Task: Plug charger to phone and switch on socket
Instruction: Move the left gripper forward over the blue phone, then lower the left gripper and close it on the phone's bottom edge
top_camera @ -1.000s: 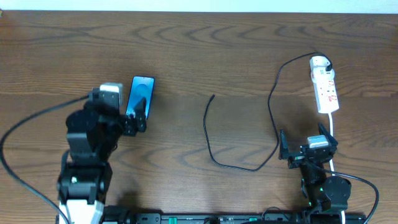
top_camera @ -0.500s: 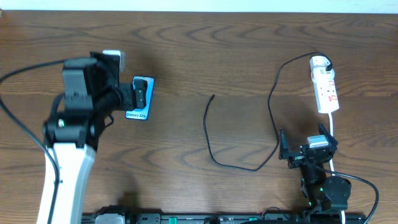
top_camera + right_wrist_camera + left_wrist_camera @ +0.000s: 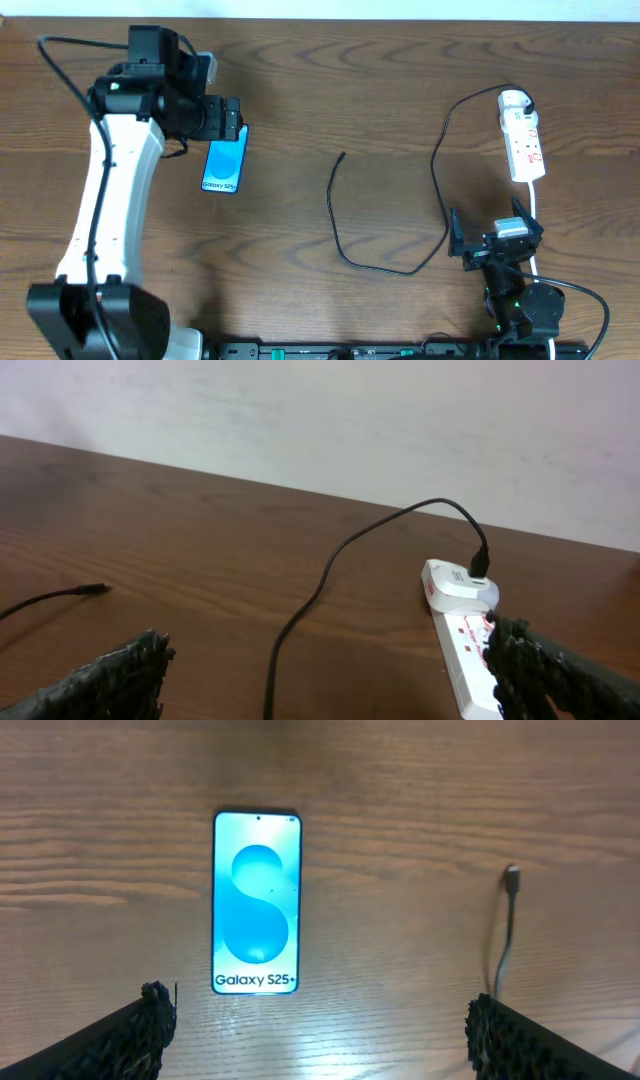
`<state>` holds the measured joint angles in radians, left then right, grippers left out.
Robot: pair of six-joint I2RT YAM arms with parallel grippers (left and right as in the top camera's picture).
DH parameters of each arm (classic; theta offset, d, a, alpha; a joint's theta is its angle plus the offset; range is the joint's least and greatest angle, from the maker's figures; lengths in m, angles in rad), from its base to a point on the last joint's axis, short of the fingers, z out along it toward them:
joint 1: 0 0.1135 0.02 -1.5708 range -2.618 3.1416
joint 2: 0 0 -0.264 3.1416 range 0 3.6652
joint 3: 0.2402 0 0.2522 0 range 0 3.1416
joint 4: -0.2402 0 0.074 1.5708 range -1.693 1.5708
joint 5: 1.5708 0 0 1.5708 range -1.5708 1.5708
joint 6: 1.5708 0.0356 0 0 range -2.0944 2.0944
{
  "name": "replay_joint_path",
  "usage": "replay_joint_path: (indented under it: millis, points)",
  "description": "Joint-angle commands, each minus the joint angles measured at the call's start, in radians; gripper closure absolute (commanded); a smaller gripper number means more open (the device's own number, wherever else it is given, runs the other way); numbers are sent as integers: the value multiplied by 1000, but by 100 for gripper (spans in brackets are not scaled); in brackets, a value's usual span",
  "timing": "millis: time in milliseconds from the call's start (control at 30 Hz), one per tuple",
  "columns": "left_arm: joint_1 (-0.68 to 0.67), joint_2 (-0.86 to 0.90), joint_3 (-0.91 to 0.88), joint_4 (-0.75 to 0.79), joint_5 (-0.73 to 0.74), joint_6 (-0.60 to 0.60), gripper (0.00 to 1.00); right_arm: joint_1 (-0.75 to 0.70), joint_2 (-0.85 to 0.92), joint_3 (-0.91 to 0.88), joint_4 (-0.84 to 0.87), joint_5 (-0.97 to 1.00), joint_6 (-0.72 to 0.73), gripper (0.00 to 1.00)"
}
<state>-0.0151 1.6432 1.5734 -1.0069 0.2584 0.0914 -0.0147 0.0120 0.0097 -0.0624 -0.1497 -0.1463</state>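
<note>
overhead: top-down, far | left wrist: downward | right wrist: level | wrists share charger (image 3: pixel 511 878)

Dark wood-grain bench (image 3: pixel 400 80) fills most of the frame; pale wall (image 3: pixel 400 420) across top, behind bench's far edge in rt wrist view.

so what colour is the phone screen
Bright blue with a deeper blue swirl and dark "Galaxy S25+" text; the phone shows best in the left wrist view.
</note>
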Motion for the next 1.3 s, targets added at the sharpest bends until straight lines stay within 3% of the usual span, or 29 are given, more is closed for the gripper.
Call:
replay_joint_path:
  millis: [0, 400, 1267]
  points:
    - [-2, 45, 20, 3, -16, 39, 6, 3, -5, -4, 0, -6, 10, 1]
    - [-3, 212, 20, 91, -141, 46, 6, 3, -5, -4, 0, -6, 10, 1]
    - [-4, 457, 13, 118, -159, 4, 6, 3, -5, -4, 0, -6, 10, 1]
